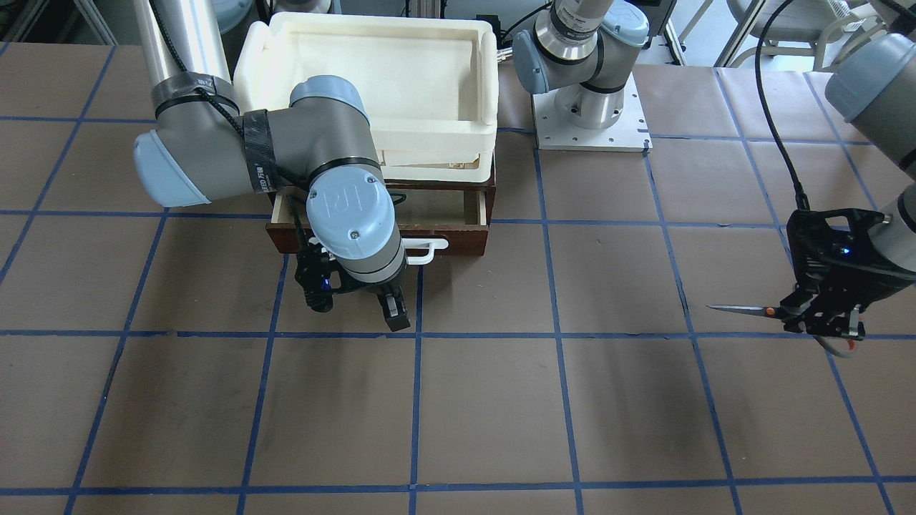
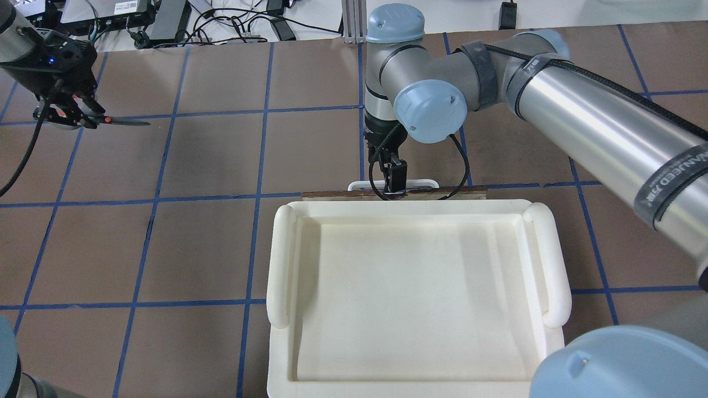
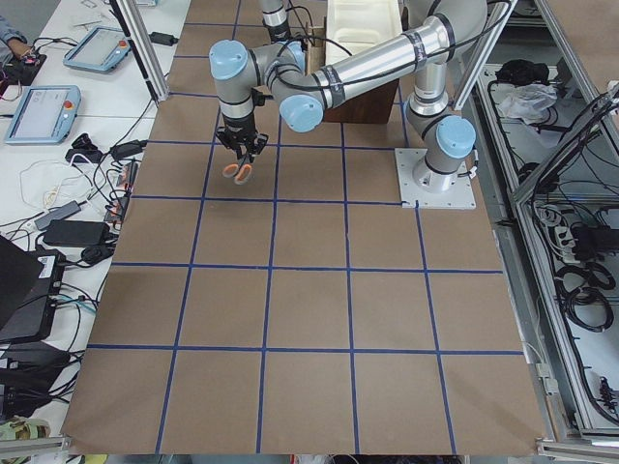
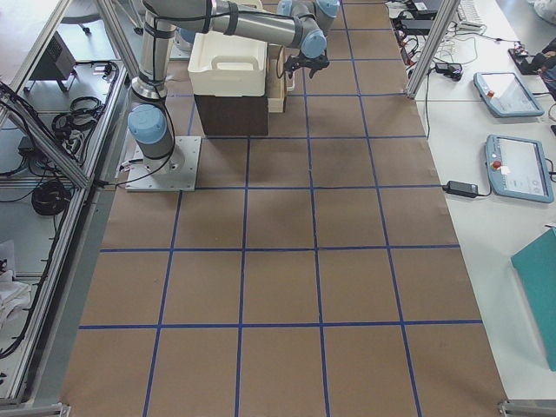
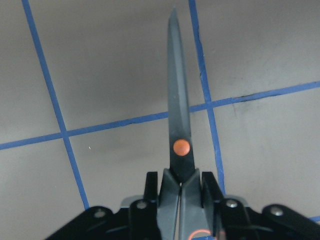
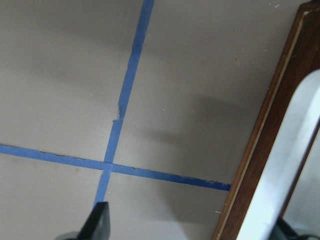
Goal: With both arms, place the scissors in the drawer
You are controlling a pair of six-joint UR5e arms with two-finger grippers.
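The scissors [image 1: 741, 309] hang above the table, blades closed and level, orange pivot dot showing. My left gripper [image 1: 812, 316] is shut on them at the handle end; the wrist view shows the blade [image 5: 179, 120] pointing away between the fingers. They also show in the overhead view [image 2: 119, 121], far left of the drawer. The dark brown drawer [image 1: 458, 239] is pulled out a little, its pale inside showing. My right gripper [image 1: 356, 304] is open, low in front of the drawer front [image 6: 280, 125], next to the white bar handle [image 6: 295, 145].
A cream-white plastic tray [image 2: 279, 265] sits on top of the drawer box. My left arm's base plate [image 1: 590, 132] stands beside the box. Brown table paper with blue tape lines [image 1: 558, 336] lies between the scissors and the drawer.
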